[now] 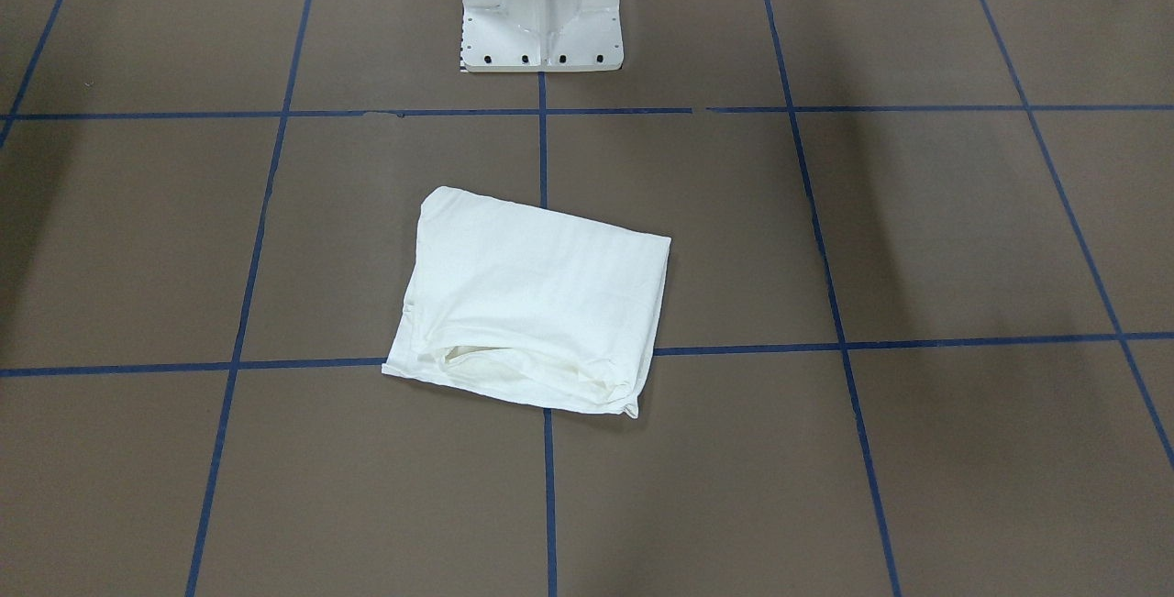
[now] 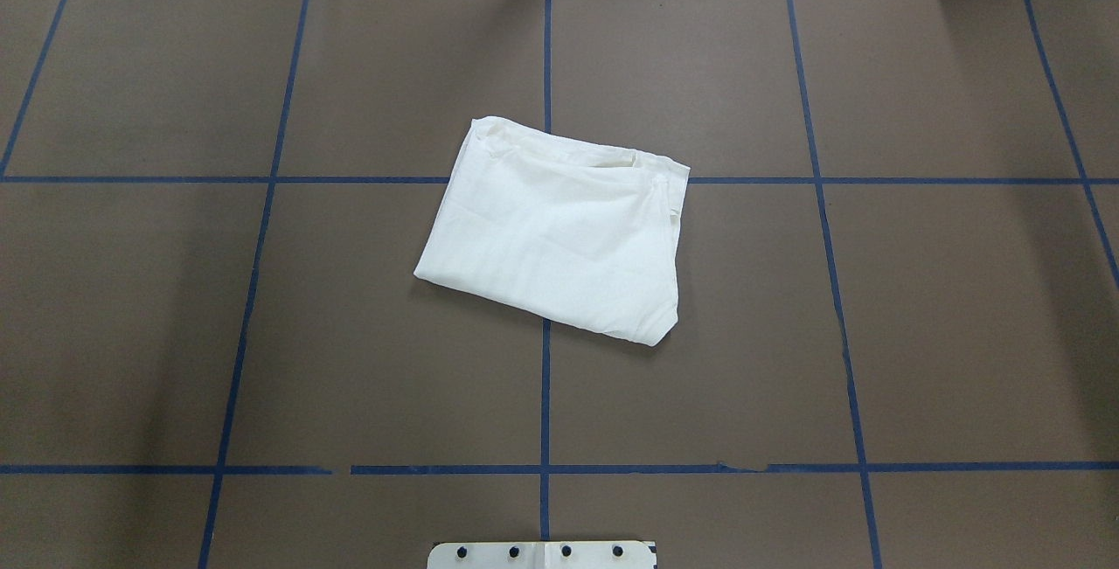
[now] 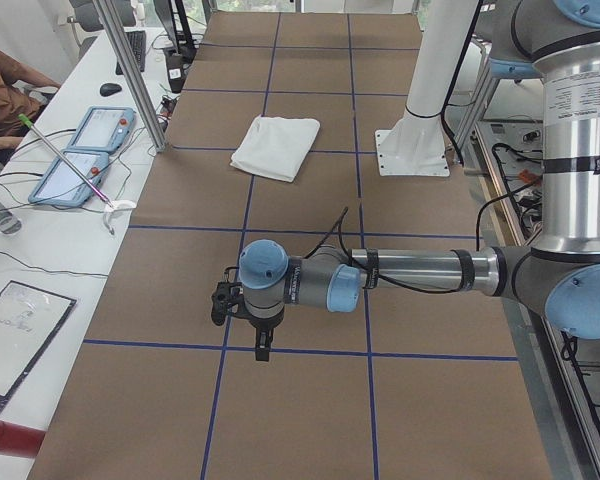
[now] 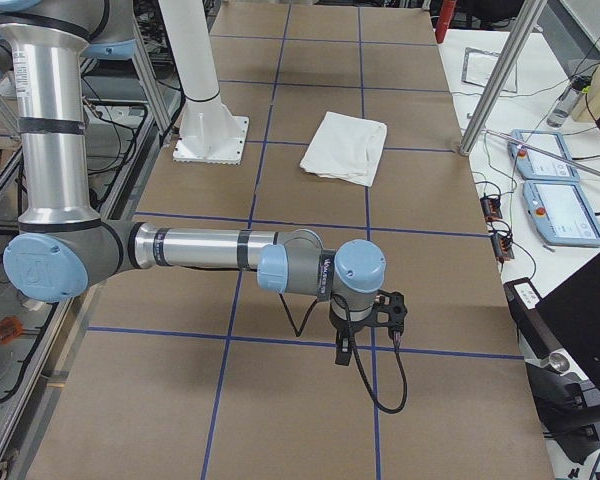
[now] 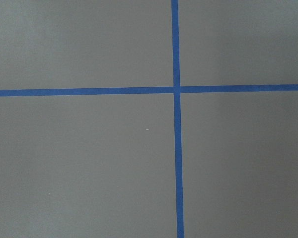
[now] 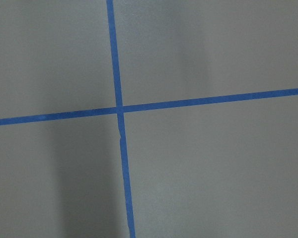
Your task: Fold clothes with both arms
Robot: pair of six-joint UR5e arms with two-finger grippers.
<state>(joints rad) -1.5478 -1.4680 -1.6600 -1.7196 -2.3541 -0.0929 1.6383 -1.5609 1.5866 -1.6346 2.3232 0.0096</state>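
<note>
**T-shirt folded on the bench, both arms well apart from it**

The white T-shirt (image 1: 532, 299) (image 2: 559, 232) lies as a compact, roughly rectangular packet on the brown bench (image 1: 917, 212). It sits directly in front of the white pedestal base (image 1: 541, 19) (image 2: 542, 554), near it but not touching, and slightly skewed to the blue tape lines (image 5: 177, 89). Its stacked layers show at the edge farthest from the pedestal base; no print or collar is visible.

The left arm (image 3: 410, 270) extends low over the bench to the robot's left of the pedestal base. The right arm (image 4: 200, 248) does the same on the opposite side. The left hand (image 3: 264, 340) and right hand (image 4: 342, 348) point downward and appear to carry nothing. They show only in the side views, so whether they are released or clenched cannot be told. Both wrist cameras show only bare bench and crossing tape.
</note>
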